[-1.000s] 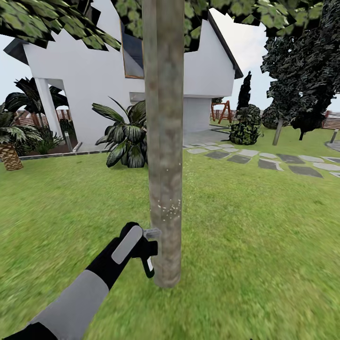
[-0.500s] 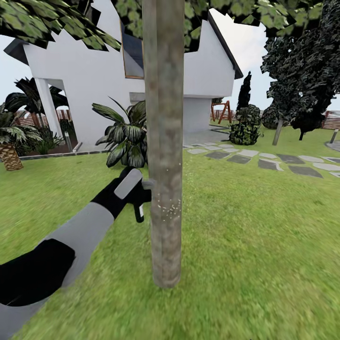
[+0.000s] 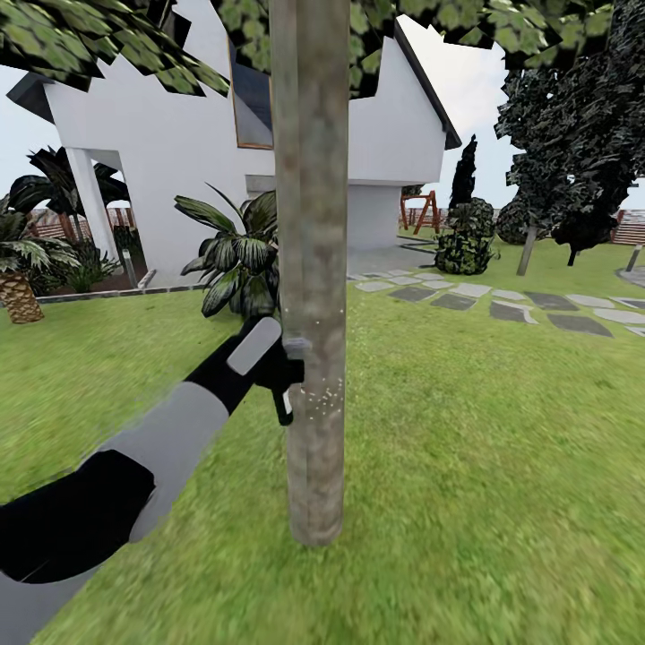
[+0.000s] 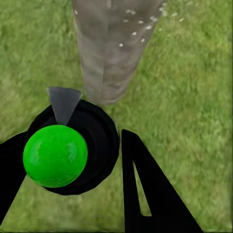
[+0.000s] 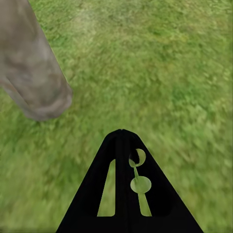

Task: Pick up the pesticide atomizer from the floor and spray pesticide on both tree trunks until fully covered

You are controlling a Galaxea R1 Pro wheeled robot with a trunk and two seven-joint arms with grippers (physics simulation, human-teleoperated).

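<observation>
A thick grey-brown tree trunk [image 3: 310,269] stands straight ahead on the lawn, with white pesticide specks [image 3: 318,396] dotted on its lower part. My left gripper [image 3: 271,361] is shut on the black pesticide atomizer [image 3: 285,376], whose grey nozzle [image 3: 295,343] almost touches the trunk's left side. In the left wrist view the atomizer [image 4: 92,145] shows a round green end and points its nozzle [image 4: 63,103] at the speckled trunk [image 4: 114,48]. My right gripper [image 5: 121,133] is shut and empty, hanging over grass near the trunk's base [image 5: 36,87].
A white house [image 3: 179,161] and a broad-leaved plant [image 3: 237,260] stand behind the tree. Grey stepping stones [image 3: 502,305] cross the lawn at the right, near dark trees [image 3: 573,152]. A short palm [image 3: 18,287] is at the far left.
My left arm has risen along the trunk with the atomizer, from near the base to about mid-height, then edged slightly right toward the trunk. The view itself has not shifted.
</observation>
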